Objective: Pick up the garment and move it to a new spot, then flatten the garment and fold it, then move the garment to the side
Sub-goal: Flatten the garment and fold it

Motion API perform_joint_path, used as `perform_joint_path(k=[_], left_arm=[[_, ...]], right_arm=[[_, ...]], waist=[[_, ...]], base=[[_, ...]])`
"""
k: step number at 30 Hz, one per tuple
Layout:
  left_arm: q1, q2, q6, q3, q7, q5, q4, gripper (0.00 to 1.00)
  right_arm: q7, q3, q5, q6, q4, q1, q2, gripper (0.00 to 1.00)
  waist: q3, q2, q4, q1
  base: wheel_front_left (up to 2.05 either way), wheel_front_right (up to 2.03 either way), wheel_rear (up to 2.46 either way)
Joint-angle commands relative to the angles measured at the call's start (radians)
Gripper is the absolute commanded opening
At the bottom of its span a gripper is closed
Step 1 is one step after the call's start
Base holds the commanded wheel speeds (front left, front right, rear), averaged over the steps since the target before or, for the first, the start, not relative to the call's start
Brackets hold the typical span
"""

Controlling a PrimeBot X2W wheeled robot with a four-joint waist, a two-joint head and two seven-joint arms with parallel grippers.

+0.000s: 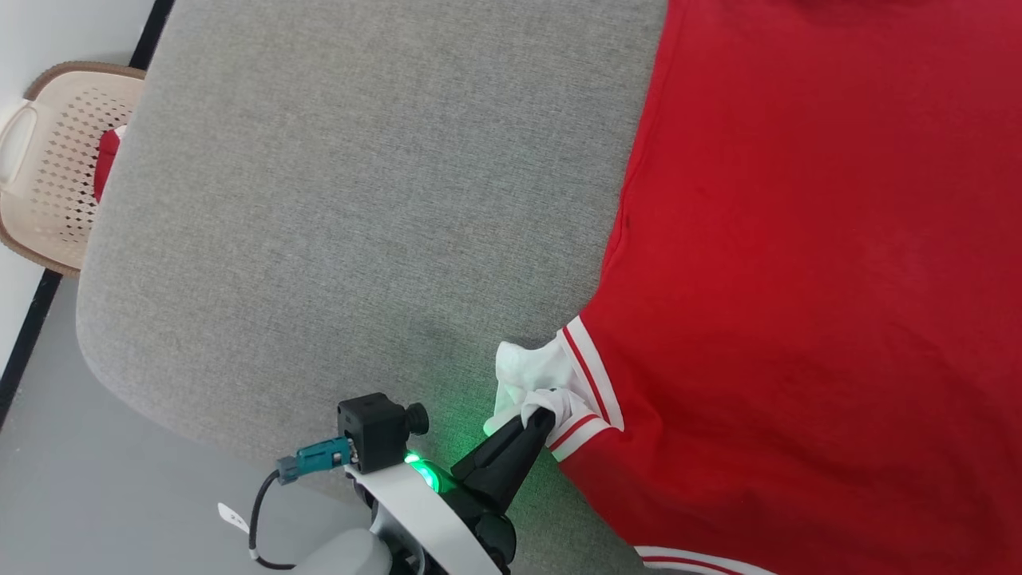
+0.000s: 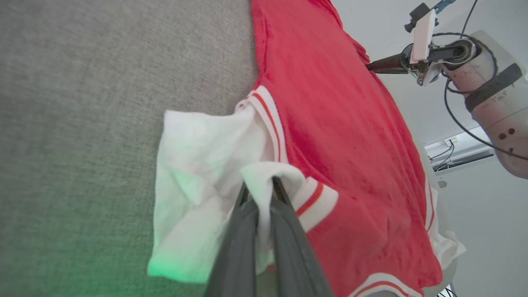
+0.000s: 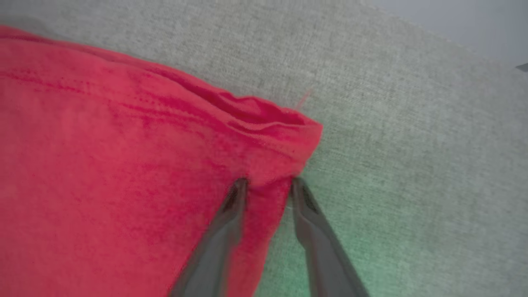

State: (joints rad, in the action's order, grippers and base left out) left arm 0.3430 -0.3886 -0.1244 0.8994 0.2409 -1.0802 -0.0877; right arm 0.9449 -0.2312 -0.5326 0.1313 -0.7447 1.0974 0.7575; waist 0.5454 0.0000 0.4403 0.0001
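Grey woven bench point(image 1: 319, 200), head view, with pale floor point(image 1: 96, 495) beyond its rounded edge. The garment point(image 1: 798, 279), a red shirt, lies spread on the bench to the right of my left tool point(image 1: 544, 417) and runs out of the picture on that side. My left tool is pressed together on a fold of the shirt's white sleeve point(image 1: 531, 371). In the left wrist view the cloth lies over the tips, pinched between the two dark fingers point(image 2: 239, 247). The red-and-white striped cuff point(image 1: 592, 391) sits just right of the tool tips, touching the pinched fold. The rest of the sleeve lies bunched just ahead of the tips and to their left. A green glow point(image 1: 427, 475) at the wrist tints the bench beside the tool.

My right tool point(image 3: 268, 181), right wrist view: the fingers stand apart, astride a rumpled red corner of the shirt, with cloth between the tips and bare bench to their right. I cannot tell whether they grip it.

Far to the left of my left tool, off the bench, stands a beige perforated basket point(image 1: 48, 176) with something red inside.
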Motion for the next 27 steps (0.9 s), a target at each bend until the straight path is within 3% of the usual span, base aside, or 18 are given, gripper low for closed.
perform_joint_path(k=[1,14,27], left_arm=[[0.015,-0.001,-0.005,-0.005,0.006,0.005,-0.003,0.00],[-0.019,-0.036,0.001,-0.044,0.017,-0.005,0.008,0.00],[-0.064,-0.094,0.025,-0.118,0.021,-0.039,-0.022,0.00]], right_arm=[[0.001,-0.040,-0.006,-0.001,-0.040,-0.061,-0.018,0.00],[-0.116,-0.097,-0.178,-0.001,0.052,-0.098,0.041,0.00],[-0.146,-0.212,-0.510,-0.001,0.494,-0.538,0.232,0.00]], waist=[[0.000,0.0000,-0.007,-0.0001],[-0.096,0.0000,-0.074,-0.0001],[-0.225,0.0000,-0.226,-0.0001]], base=[[0.00,0.00,0.00],[0.00,0.00,0.00],[0.00,0.00,0.00]])
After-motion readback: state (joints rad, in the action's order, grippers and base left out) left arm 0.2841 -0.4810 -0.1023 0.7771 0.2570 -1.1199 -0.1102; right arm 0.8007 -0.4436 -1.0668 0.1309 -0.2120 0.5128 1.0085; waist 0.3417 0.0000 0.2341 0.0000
